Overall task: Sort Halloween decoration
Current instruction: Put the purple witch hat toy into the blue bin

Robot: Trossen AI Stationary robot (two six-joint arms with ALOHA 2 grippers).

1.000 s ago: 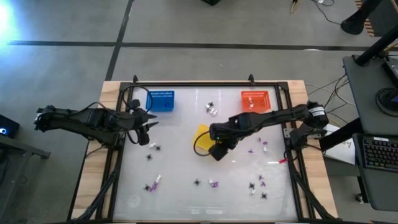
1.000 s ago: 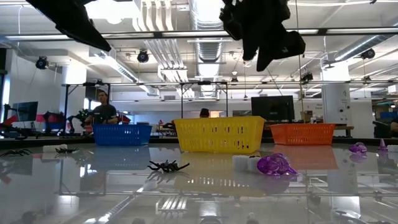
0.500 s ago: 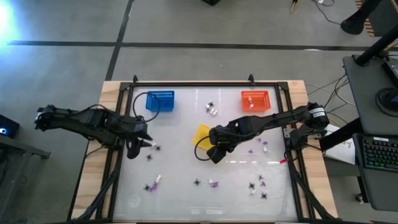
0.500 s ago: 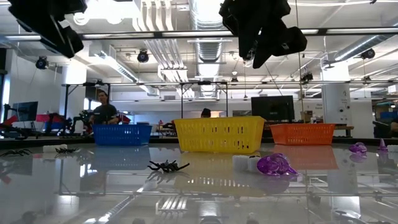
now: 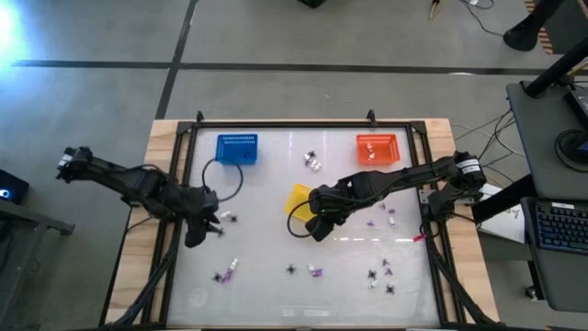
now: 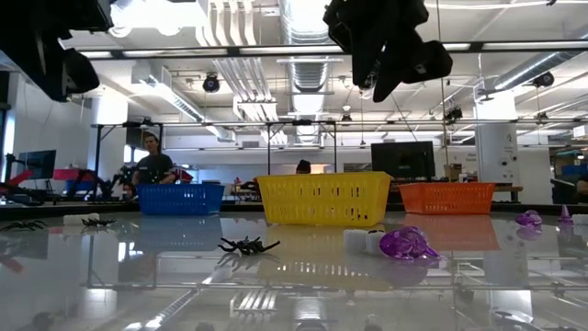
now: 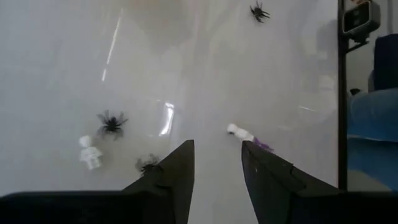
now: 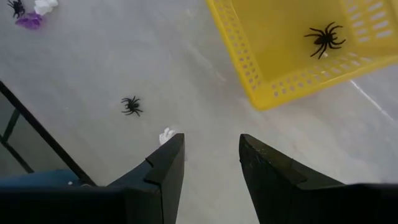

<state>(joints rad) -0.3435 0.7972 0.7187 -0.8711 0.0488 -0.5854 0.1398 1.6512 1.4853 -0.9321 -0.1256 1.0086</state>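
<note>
I am hovering my left gripper [image 7: 216,163] above the glass table [image 5: 266,188] with its fingers parted and nothing between them. Just ahead of its tips a black spider [image 7: 112,122] is lying, with a white piece [image 7: 91,153] and a second small spider [image 7: 148,164] close by on one side, and a white-and-purple piece [image 7: 247,135] just beyond the other finger. My right gripper [image 8: 210,158] is hanging released and empty too, just off the corner of the yellow basket [image 8: 249,74], where one black spider [image 8: 324,38] is already lying inside. Below that gripper another spider [image 8: 131,106] and a white bit [image 8: 166,135] are resting on the glass. The blue basket [image 5: 237,149] and the orange basket [image 5: 378,147] are sitting well beyond both grippers.
</note>
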